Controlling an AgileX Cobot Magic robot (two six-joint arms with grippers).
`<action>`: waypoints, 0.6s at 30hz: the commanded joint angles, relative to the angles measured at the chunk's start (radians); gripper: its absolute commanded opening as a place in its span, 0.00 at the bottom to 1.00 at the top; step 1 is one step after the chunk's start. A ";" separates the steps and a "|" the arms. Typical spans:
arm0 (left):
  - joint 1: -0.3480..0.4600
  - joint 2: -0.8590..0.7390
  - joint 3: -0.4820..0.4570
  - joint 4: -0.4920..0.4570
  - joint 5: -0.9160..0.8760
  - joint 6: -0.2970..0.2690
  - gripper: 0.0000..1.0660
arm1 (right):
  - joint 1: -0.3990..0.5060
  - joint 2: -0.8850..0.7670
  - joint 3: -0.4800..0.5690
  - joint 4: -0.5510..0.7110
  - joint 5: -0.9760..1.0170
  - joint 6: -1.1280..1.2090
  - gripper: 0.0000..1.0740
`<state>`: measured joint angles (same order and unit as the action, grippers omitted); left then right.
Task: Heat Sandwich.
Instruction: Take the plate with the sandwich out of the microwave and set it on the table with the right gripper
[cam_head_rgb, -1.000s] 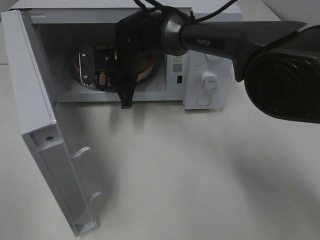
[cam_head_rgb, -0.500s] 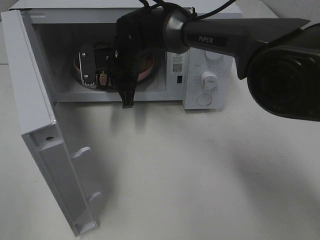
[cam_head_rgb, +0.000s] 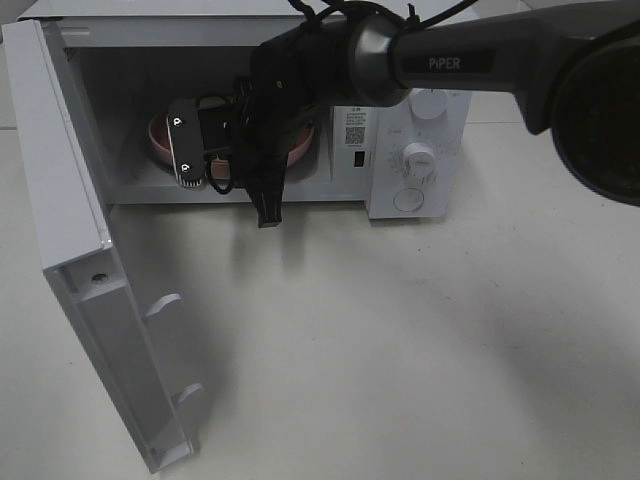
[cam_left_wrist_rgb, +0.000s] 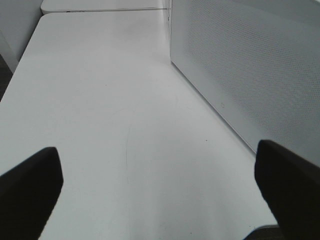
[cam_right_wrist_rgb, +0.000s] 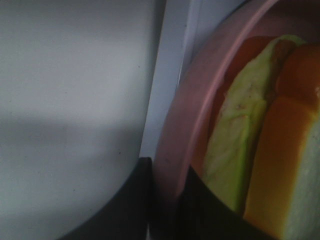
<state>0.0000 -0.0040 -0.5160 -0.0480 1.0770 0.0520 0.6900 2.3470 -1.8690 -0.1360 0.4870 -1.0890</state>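
Observation:
The sandwich (cam_right_wrist_rgb: 240, 135), with pale green filling and an orange layer, lies on a round pink plate (cam_right_wrist_rgb: 185, 115). My right gripper (cam_right_wrist_rgb: 167, 200) is shut on the plate's rim, one dark finger on each side. In the exterior view my right gripper (cam_head_rgb: 183, 152) reaches into the open microwave (cam_head_rgb: 420, 110) and holds the pink plate (cam_head_rgb: 160, 135) there. The arm hides the sandwich in that view. My left gripper (cam_left_wrist_rgb: 160, 185) stands open over the bare table, with nothing between its fingers.
The microwave's door (cam_head_rgb: 90, 280) swings wide open toward the front left. Its dials sit on the right panel. The left wrist view shows the white table (cam_left_wrist_rgb: 100, 100) and the microwave's perforated side wall (cam_left_wrist_rgb: 250, 65).
My right arm has shifted to the right and slightly toward the microwave's opening, carrying the plate with it. The left gripper has not moved.

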 joint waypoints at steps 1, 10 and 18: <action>0.000 -0.008 0.001 -0.003 -0.010 -0.004 0.94 | 0.000 -0.066 0.081 0.008 -0.089 -0.040 0.00; 0.000 -0.008 0.001 -0.003 -0.010 -0.004 0.94 | 0.000 -0.158 0.242 0.004 -0.155 -0.093 0.00; 0.000 -0.008 0.001 -0.003 -0.010 -0.004 0.94 | 0.013 -0.251 0.388 0.004 -0.194 -0.151 0.00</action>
<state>0.0000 -0.0040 -0.5160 -0.0480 1.0770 0.0520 0.6970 2.1330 -1.5000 -0.1290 0.3470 -1.2240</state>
